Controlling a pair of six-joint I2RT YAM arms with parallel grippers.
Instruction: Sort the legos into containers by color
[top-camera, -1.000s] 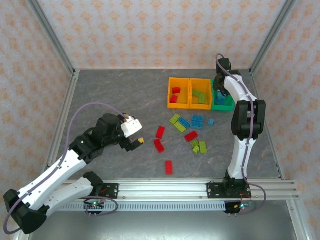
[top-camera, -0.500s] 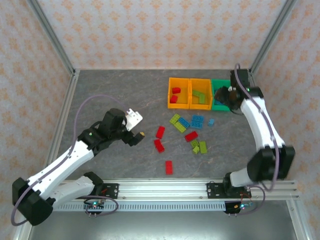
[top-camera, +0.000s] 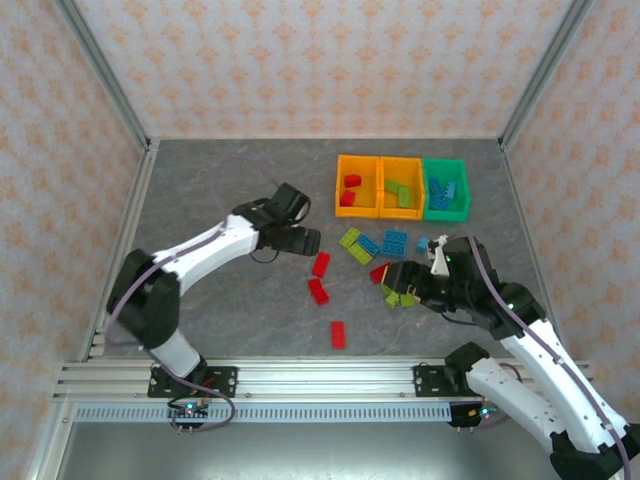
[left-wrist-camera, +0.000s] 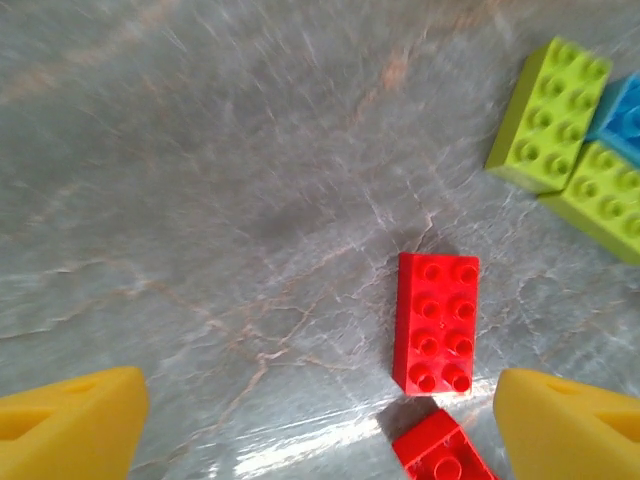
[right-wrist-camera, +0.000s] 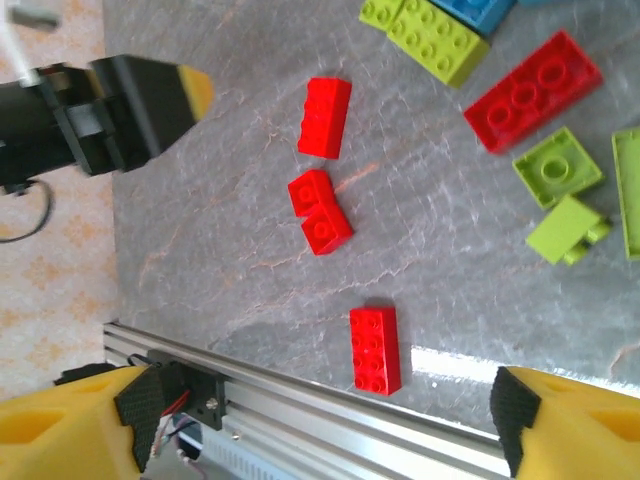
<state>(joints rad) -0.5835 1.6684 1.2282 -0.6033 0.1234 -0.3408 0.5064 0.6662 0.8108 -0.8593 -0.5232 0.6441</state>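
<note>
Three containers stand in a row at the back: an orange bin (top-camera: 357, 186) with red legos, an orange bin (top-camera: 401, 187) with green ones, and a green bin (top-camera: 446, 189) with blue ones. Loose legos lie mid-table. My left gripper (top-camera: 308, 242) hovers open just above-left of a red brick (top-camera: 320, 264); in the left wrist view that red brick (left-wrist-camera: 437, 322) lies flat ahead of the open gripper (left-wrist-camera: 320, 440). My right gripper (top-camera: 395, 278) is open over the green and red pieces; in its wrist view a red brick (right-wrist-camera: 375, 350) lies between the spread fingers (right-wrist-camera: 70, 430).
Other loose pieces: a red pair (top-camera: 318, 291), a red brick (top-camera: 338, 334) near the front rail (top-camera: 320, 375), green (top-camera: 349, 238) and blue (top-camera: 394, 241) bricks, small green pieces (top-camera: 400, 296). Bare table lies to the left. Metal frame posts rise at the back corners.
My left arm swung from the left side toward the centre, over the red bricks. My right arm drew back from the green bin to the loose pile, and its jaws spread.
</note>
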